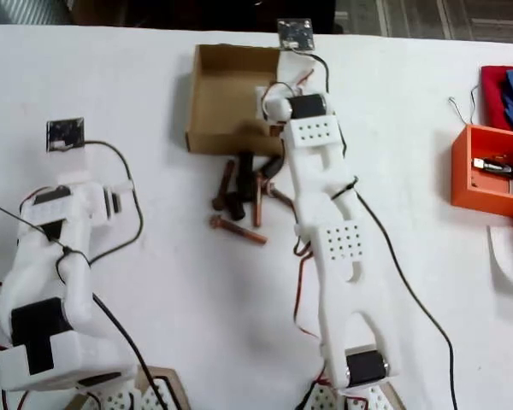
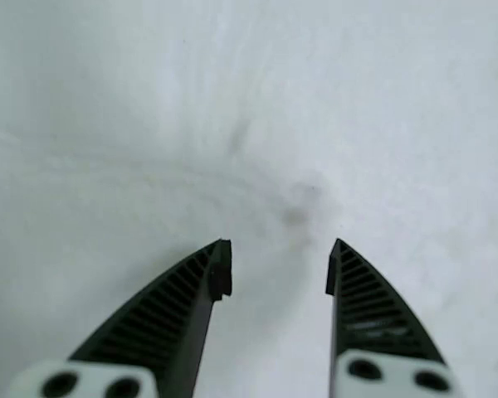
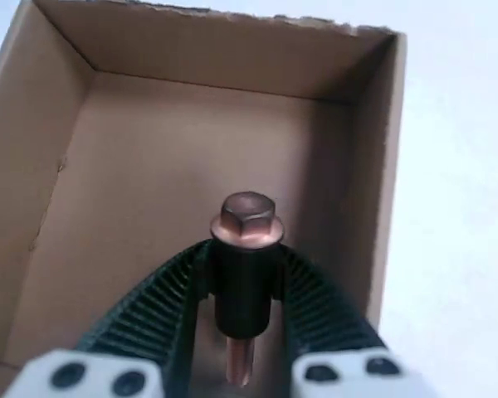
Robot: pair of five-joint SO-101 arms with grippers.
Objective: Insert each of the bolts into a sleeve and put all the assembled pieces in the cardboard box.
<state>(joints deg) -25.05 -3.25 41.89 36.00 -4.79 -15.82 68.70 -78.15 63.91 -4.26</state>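
Early stage: boxing seemingly first sleeved bolt (image 3: 247, 222).
Gripped in right tool (image 3: 245, 253) over box (image 3: 232, 50), none seen inside; left tool (image 2: 278, 265) released above desk (image 1: 171, 282); loose bolts (image 1: 238, 229), sleeves (image 1: 244, 164) at box's 6 o'clock unpaired.

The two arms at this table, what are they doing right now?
The right gripper holds an assembled piece, a copper bolt inside a dark sleeve, above the cardboard box; it is not yet released. The left gripper hangs open over the white table, holding nothing. A pile of loose bolts and sleeves lies on the table beside the box.
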